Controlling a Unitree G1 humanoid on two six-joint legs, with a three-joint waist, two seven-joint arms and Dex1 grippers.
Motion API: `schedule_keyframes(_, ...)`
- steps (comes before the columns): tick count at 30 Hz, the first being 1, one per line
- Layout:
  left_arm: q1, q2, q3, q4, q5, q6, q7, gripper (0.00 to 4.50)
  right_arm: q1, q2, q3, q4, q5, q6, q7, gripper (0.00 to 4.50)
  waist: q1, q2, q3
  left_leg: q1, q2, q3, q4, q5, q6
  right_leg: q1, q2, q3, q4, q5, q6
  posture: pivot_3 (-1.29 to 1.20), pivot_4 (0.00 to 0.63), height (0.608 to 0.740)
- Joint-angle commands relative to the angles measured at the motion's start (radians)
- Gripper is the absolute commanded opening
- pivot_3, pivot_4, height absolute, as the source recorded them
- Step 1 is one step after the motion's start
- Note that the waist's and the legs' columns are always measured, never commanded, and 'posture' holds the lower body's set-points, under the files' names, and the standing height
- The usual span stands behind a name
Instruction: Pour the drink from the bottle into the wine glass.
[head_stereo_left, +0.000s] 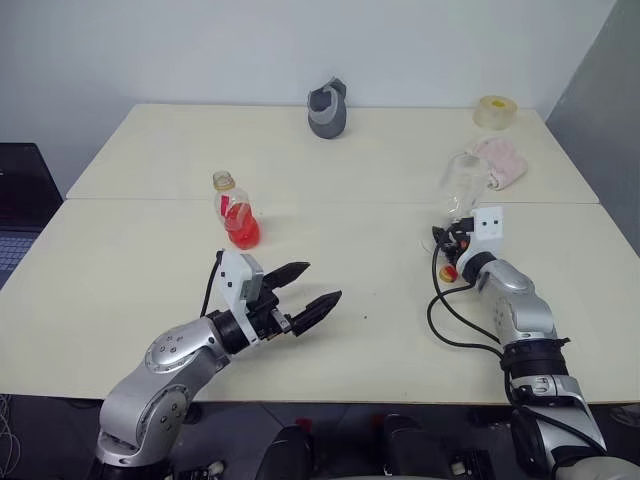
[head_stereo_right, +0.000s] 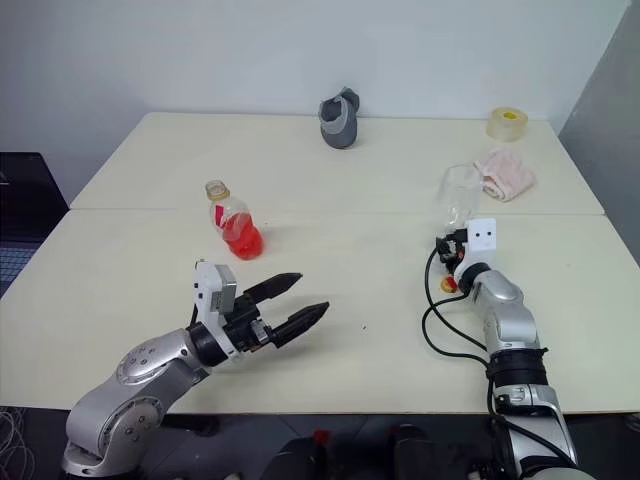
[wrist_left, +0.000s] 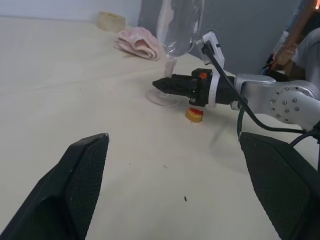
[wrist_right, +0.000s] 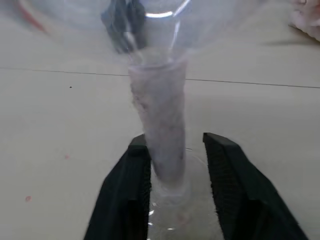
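Your biggest risk sits at the right gripper (wrist_right: 175, 165): its jaws flank the thin stem of the wine glass (head_stereo_left: 463, 182) low down, just above the foot, with one finger against the stem and a sliver of gap at the other — pinched or not, I can't quite tell. Lift or twist from that low hold and the tall bowl could lever over. A small yellow-and-red piece (wrist_left: 194, 114) lies on the counter (head_stereo_left: 380, 160) just beside the foot.

The left gripper (head_stereo_left: 302, 292) has its jaws spread wide around nothing. The bottle (head_stereo_left: 236, 212), its red drink (head_stereo_left: 242, 229) low inside, stands upright toward eleven o'clock of those jaws — near, not between them.
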Motion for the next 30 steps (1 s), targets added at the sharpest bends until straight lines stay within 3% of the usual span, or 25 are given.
schedule_keyframes(1, 0.019, -0.005, 0.002, -0.044, 0.001, -0.027, 0.005, 4.5, -0.031, -0.003, -0.008, -0.019, -0.008, -0.035, 0.002, 0.32, 0.0, 0.0, 0.0, 0.0, 0.0, 0.0, 0.0, 0.0, 0.0, 0.0, 0.0, 0.0, 0.0, 0.0, 0.0, 0.0, 0.15, 0.74)
schedule_keyframes(2, 0.022, -0.005, 0.001, -0.044, 0.002, -0.03, 0.005, 4.5, -0.036, -0.002, -0.005, -0.02, -0.01, -0.04, 0.003, 0.11, 0.0, 0.0, 0.0, 0.0, 0.0, 0.0, 0.0, 0.0, 0.0, 0.0, 0.0, 0.0, 0.0, 0.0, 0.0, 0.0, 0.15, 0.74)
schedule_keyframes(8, 0.065, 0.005, 0.044, -0.031, 0.027, -0.058, 0.026, 4.5, -0.078, 0.038, 0.085, -0.069, -0.038, -0.074, 0.069, 0.13, -0.009, 0.001, 0.0, 0.0, 0.0, 0.001, 0.0, 0.0, 0.0, 0.0, 0.0, 0.0, 0.0, 0.0, 0.0, 0.0, 0.15, 0.74)
schedule_keyframes(13, 0.202, -0.005, 0.124, -0.025, 0.098, -0.134, 0.073, 4.5, -0.138, 0.131, 0.191, -0.116, -0.042, -0.076, 0.144, 0.13, -0.023, 0.002, 0.001, 0.001, 0.011, 0.001, -0.002, 0.0, 0.0, -0.001, 0.001, 0.001, 0.0, 0.0, -0.001, 0.0, 0.15, 0.74)
schedule_keyframes(20, 0.397, -0.032, 0.195, -0.057, 0.181, -0.246, 0.101, 4.5, -0.19, 0.218, 0.301, 0.011, -0.085, -0.113, 0.224, 0.13, -0.008, 0.002, 0.001, 0.001, 0.01, 0.001, -0.001, 0.0, 0.0, -0.001, 0.003, 0.0, -0.001, 0.0, -0.001, 0.0, 0.15, 0.74)
schedule_keyframes(30, 0.348, -0.058, 0.182, -0.008, 0.233, -0.298, 0.131, 4.5, -0.193, 0.213, 0.343, 0.211, -0.177, -0.21, 0.247, 0.13, 0.0, 0.003, 0.002, 0.001, 0.01, 0.003, -0.001, 0.0, 0.0, -0.001, 0.003, 0.0, -0.001, 0.001, -0.001, 0.0, 0.15, 0.74)
